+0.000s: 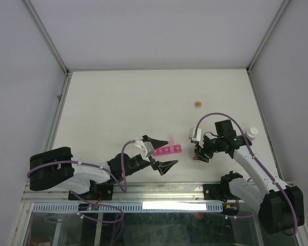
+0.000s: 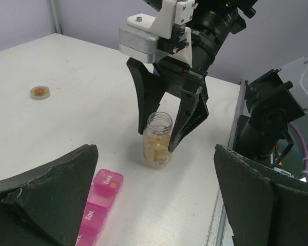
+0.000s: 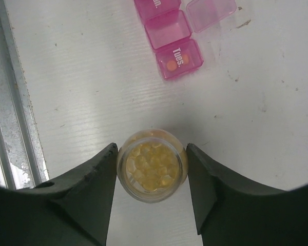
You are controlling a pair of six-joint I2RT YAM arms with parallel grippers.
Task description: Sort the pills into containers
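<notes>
You read "Tues." in white on the end lid of the magenta translucent plastic compartment strip [image 3: 178, 59]. Left wrist view: "Sun." further along the row. Right wrist view: only a cut-off "n." there.

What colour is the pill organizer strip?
The pill organizer strip is translucent magenta with white day lettering; clearest in the right wrist view.

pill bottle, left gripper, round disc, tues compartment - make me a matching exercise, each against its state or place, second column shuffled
Things
1 pill bottle
2 left gripper
3 small round disc
4 Tues. compartment

States or places
a lid shut, orange pill showing through
b open wide, holding nothing
c lidless, clamped in the right gripper
d lying alone, farther out on the table

Pairs: 1-c, 2-b, 3-d, 4-a
</notes>
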